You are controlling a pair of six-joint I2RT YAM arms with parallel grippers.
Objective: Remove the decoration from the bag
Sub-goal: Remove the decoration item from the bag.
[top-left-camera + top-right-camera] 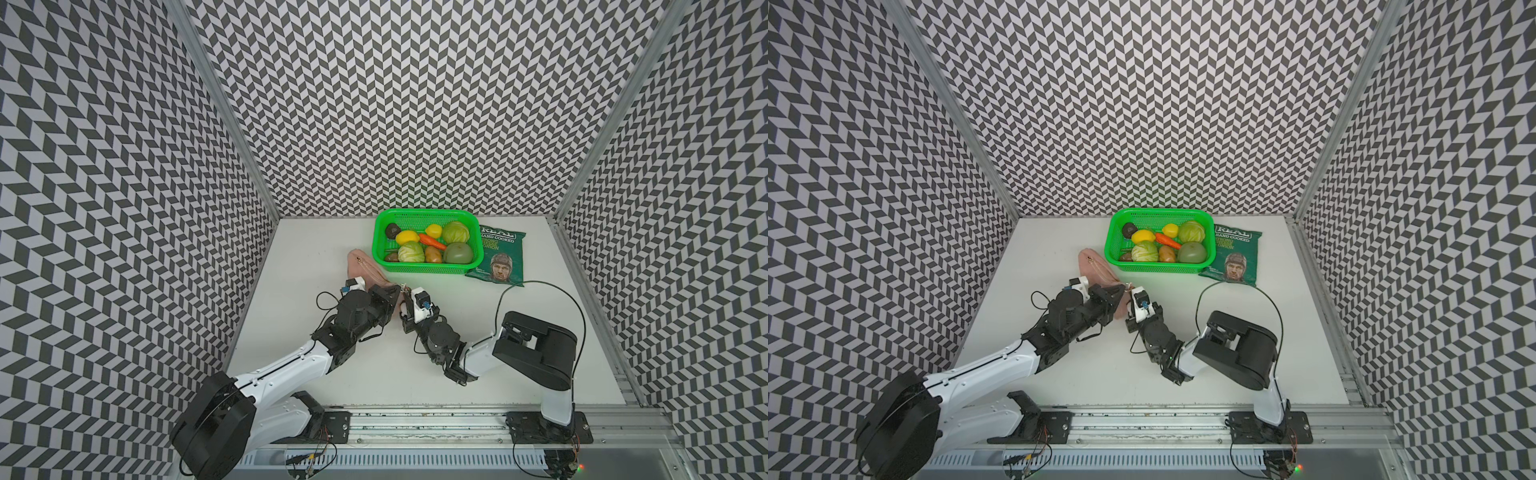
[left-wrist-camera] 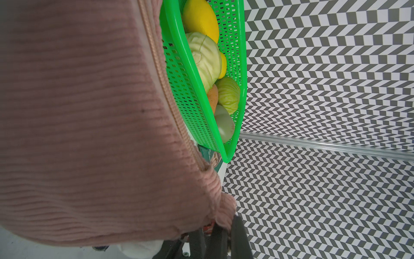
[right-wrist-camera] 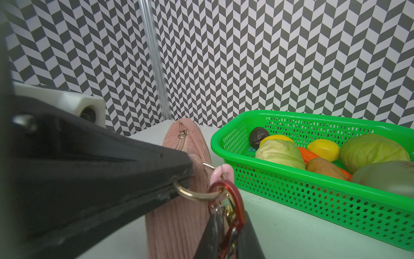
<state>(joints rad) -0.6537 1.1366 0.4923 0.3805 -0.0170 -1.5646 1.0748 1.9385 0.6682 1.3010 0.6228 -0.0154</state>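
Pink corduroy, the bag lies on the counter just beside the green basket. The left pincer is clenched on the bag's end in front of the basket, where a gold ring sticks out. The right pincer is clamped on a red clasp hooked on that ring, beside a pink link. The decoration, white plush, shows only partly at the gripped end of the bag.
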